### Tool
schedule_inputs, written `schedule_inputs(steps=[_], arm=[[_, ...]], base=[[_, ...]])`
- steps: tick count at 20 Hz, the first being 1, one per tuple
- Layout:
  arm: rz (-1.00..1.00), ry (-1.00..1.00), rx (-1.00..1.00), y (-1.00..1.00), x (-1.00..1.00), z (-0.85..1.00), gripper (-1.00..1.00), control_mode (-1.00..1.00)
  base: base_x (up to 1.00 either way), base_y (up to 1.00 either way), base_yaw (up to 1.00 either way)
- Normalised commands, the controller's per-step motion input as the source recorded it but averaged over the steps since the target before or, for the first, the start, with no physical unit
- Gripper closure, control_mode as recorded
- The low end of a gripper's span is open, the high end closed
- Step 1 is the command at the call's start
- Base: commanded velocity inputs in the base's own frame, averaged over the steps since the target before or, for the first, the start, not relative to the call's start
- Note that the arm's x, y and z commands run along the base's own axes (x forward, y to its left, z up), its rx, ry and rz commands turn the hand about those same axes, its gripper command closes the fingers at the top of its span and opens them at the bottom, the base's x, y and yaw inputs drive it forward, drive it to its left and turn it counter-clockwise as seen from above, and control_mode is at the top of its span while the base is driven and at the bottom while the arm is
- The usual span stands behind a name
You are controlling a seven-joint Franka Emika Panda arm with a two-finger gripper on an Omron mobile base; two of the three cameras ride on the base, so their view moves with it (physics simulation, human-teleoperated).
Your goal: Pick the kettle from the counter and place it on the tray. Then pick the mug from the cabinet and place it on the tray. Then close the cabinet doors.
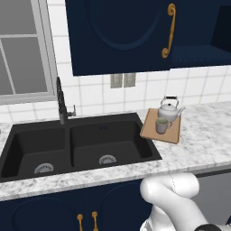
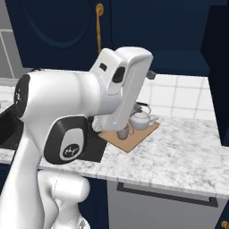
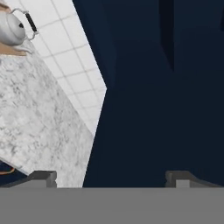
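pincer (image 3: 111,177) wide open, hand cam: navy door (image 3: 166,87), base cams: kettle (image 1: 170,109), mug (image 1: 162,125) on tray (image 1: 149,128)

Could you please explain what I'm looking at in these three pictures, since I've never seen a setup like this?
It is a simulated kitchen with a white robot arm on a driving base. Two pictures come from cameras on the base, behind the arm to its left and right. The third looks along the hand, whose two dark fingertips stand wide apart, holding nothing, facing a navy door. On the marble counter beside the black sink lies a wooden tray carrying the kettle and the mug. The cabinet above is open.
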Motion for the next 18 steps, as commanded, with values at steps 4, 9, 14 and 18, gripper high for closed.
schedule_inputs(steps=[4, 9, 14, 18], arm=[[-0.04, 0.00, 0.00, -0.43, -0.70, 0.13, -1.00, -1.00], [-0.01, -0.02, 0.00, -0.50, -0.74, 0.08, -1.00, -1.00], [-0.09, 0.01, -0.01, -0.44, -0.44, 0.07, -1.00, -1.00], [-0.19, 0.07, -0.06, -0.44, -0.27, 0.04, -1.00, -1.00]], base=[[0.00, 0.00, 0.00], [0.00, 0.00, 0.00], [0.00, 0.00, 0.00], [0.00, 0.00, 0.00]])
